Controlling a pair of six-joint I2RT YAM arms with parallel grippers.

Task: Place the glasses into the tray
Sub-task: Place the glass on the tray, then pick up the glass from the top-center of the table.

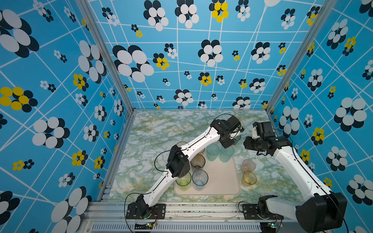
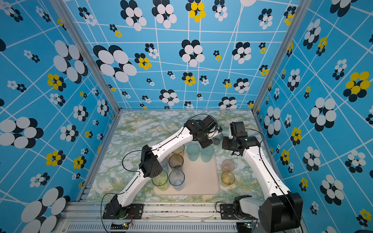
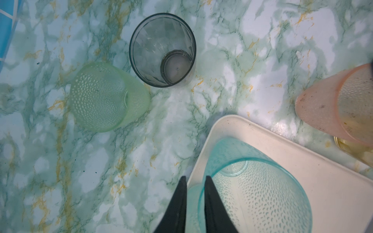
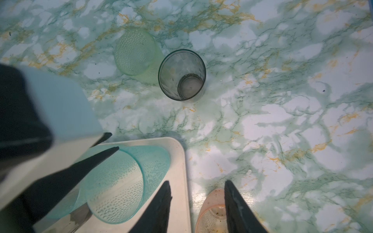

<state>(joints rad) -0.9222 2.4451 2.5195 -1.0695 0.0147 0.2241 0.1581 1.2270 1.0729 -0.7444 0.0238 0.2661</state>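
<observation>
top views: both are looking steeply down from high over the front edge, taking in the whole table (image 1: 153,129) | left wrist: is looking close down at one tray (image 3: 333,187) corner | right wrist: is looking close down at that same corner | shared: both wrists are seeing the grey glass (image 3: 162,50) and the green glass (image 3: 101,96)

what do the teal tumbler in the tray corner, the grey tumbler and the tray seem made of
Teal tumbler: likely translucent plastic, dimpled frosted wall.
Grey tumbler: clear smoky plastic or glass, faceted glossy sides.
Tray: probably matte cream plastic, moulded rounded rim.
</observation>
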